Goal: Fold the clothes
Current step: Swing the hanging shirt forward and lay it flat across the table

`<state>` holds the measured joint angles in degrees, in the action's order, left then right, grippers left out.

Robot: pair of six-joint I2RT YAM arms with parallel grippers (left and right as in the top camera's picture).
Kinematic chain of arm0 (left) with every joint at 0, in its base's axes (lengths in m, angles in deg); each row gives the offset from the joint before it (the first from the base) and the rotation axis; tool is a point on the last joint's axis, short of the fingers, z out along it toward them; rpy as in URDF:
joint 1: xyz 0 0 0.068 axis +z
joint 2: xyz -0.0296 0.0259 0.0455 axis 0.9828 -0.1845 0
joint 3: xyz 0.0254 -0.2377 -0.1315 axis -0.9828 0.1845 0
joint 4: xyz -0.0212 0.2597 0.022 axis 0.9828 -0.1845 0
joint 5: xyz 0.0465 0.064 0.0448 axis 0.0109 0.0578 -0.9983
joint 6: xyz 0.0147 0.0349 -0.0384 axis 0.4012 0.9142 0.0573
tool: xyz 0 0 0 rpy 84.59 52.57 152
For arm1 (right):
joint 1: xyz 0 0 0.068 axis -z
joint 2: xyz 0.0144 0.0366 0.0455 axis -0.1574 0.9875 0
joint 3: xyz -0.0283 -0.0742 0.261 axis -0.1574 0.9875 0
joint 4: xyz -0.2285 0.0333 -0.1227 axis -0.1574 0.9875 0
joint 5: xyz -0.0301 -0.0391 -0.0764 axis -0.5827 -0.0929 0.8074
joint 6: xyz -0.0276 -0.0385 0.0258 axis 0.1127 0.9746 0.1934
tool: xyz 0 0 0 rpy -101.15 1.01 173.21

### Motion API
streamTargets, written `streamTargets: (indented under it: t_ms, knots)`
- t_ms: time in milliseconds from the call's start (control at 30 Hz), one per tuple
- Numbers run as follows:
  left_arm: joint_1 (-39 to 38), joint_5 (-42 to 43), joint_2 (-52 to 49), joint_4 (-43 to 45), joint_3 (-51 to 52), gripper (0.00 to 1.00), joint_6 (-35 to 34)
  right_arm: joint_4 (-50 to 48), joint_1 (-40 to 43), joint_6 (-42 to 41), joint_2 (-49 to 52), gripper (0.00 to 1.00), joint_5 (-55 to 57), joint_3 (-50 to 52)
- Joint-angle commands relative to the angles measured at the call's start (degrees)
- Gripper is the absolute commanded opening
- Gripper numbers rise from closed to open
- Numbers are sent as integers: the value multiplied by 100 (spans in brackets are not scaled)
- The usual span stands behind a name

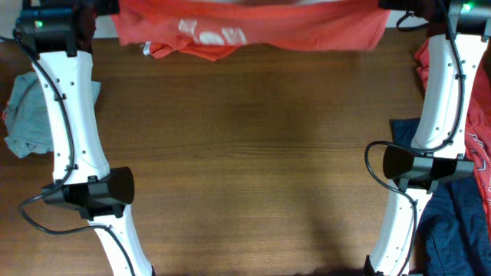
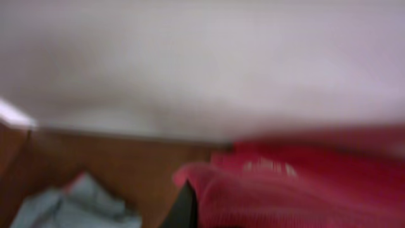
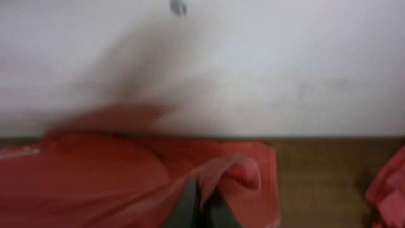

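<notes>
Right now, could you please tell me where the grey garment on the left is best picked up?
Probably the bunched fold on the outer side of the grey garment, coming straight down from above: it lies crumpled, and the left arm hides its inner edge. The left gripper and right gripper hold the T-shirt.

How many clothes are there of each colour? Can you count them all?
orange-red T-shirt: 1
red garment: 1
navy garment: 1
grey-green garment: 1
Total: 4
</notes>
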<state>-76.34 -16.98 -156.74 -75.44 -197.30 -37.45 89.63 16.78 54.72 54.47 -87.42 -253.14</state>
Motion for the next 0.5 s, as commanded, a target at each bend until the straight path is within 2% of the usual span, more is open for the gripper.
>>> streamTargets:
  t_ms: [0, 133, 467]
  knots:
    - [50, 13, 98, -546, -13, 0, 90, 323, 33, -2, -120, 4, 66, -9]
    - [50, 13, 98, -1263, -15, 0, 90, 918, 55, 0, -120, 4, 66, -9]
    - [50, 17, 98, -2833, -15, 0, 39, 2516, 63, 601, -120, 4, 68, -9]
